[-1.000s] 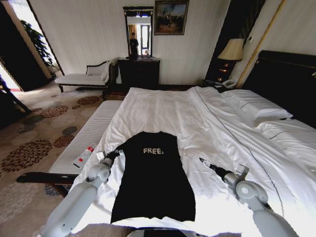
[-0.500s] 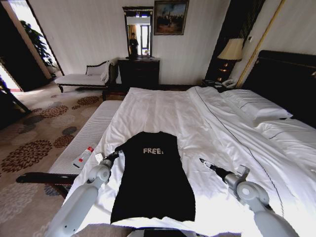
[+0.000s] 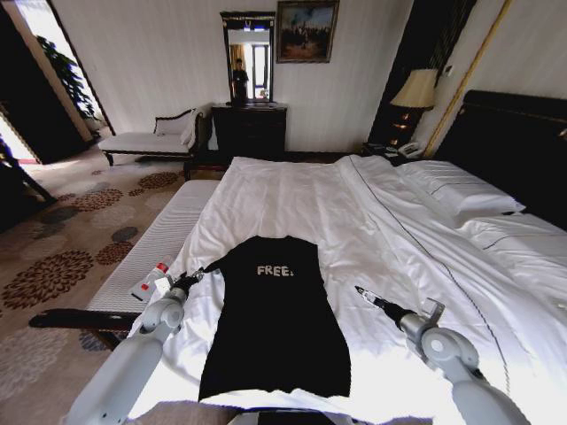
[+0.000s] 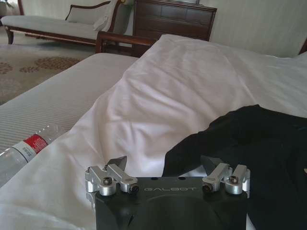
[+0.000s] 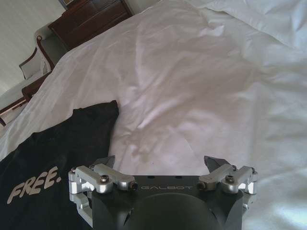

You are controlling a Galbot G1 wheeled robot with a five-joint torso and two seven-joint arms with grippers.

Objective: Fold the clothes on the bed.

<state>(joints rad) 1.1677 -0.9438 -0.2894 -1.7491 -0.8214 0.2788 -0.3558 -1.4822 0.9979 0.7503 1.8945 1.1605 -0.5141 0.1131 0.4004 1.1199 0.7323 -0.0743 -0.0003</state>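
— What carries everything here?

— A double bed (image 3: 354,204) with a white duvet and a dark headboard. Two white pillows (image 3: 461,190) lie at its head end.

— And on the duvet?

— A black T-shirt (image 3: 275,319) with white "FREE." lettering lies flat near the foot edge, collar toward the middle of the bed.

— Anything beside the bed?

— A white-cushioned bench (image 3: 155,243) runs along its side, with a plastic water bottle (image 3: 152,279) lying on it.

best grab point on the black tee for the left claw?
Probably the sleeve edge of the black soft-fabric T-shirt, approached from the robot's left. It lies flat on the white-sheeted bed, and that sleeve bunches up just ahead of the open left claw.
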